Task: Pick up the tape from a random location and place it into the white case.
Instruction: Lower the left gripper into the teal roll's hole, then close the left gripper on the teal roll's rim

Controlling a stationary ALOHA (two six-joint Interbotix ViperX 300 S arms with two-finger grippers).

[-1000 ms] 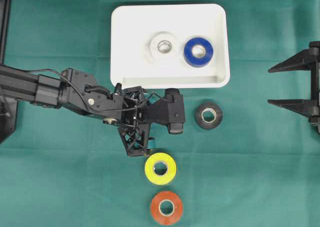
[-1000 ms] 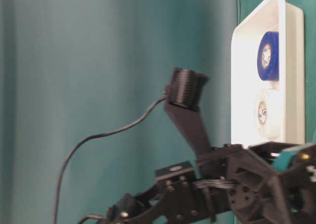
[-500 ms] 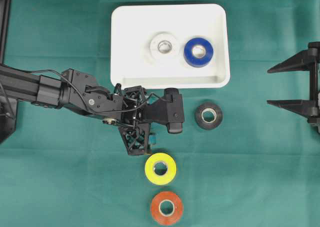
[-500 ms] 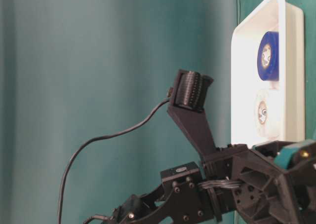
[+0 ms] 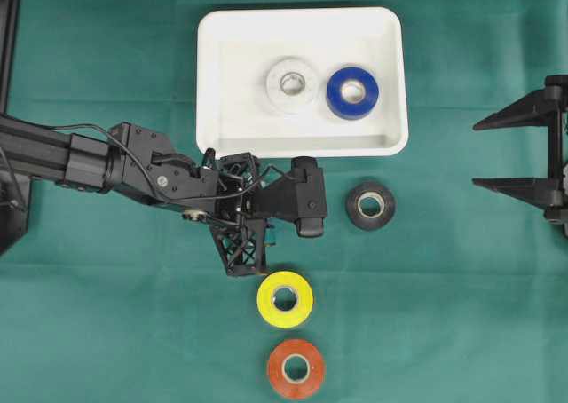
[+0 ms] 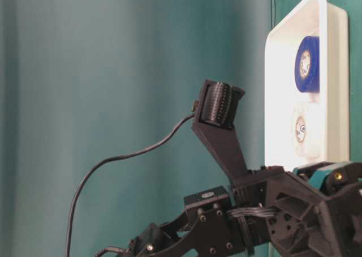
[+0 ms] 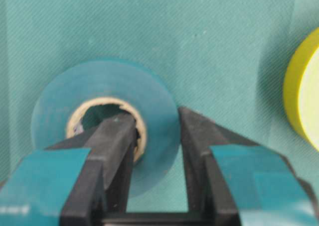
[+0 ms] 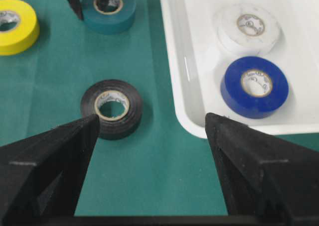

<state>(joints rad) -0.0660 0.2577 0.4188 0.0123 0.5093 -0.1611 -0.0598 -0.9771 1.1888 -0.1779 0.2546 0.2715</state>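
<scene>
Your left gripper (image 7: 157,151) is pinching the teal tape (image 7: 107,121) — one finger inside the core, one outside — gripping the roll's wall as it lies flat beside the white case (image 5: 222,83) (your right gripper (image 8: 149,151) is idling, spread wide)

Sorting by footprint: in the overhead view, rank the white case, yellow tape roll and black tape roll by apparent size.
1. white case, by far the largest.
2. yellow tape roll.
3. black tape roll, slightly smaller than the yellow one.
</scene>
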